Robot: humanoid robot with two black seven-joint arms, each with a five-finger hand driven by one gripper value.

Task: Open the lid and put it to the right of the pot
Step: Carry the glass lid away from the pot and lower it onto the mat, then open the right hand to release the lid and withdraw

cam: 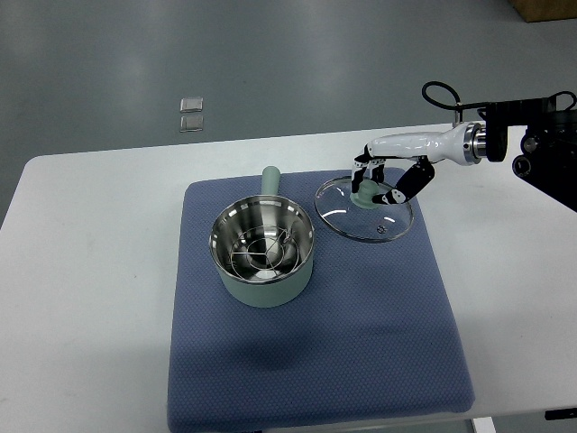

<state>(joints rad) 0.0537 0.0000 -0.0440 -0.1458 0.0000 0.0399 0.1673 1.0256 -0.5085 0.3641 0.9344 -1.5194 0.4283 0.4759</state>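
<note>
A pale green pot [264,253] with a steel inside and a wire rack stands open on the blue mat [361,334], its handle pointing away. A glass lid [363,209] with a green knob is held over the mat just to the right of the pot. My right hand [382,180] comes in from the right edge and sits over the lid's knob, its fingers curled around it. I cannot tell whether the lid is held level or slightly tilted.
The mat lies on a white table [90,271]. Two small clear squares [191,115] lie on the grey floor beyond the table's far edge. A black cable loop [439,92] sticks up from my right arm.
</note>
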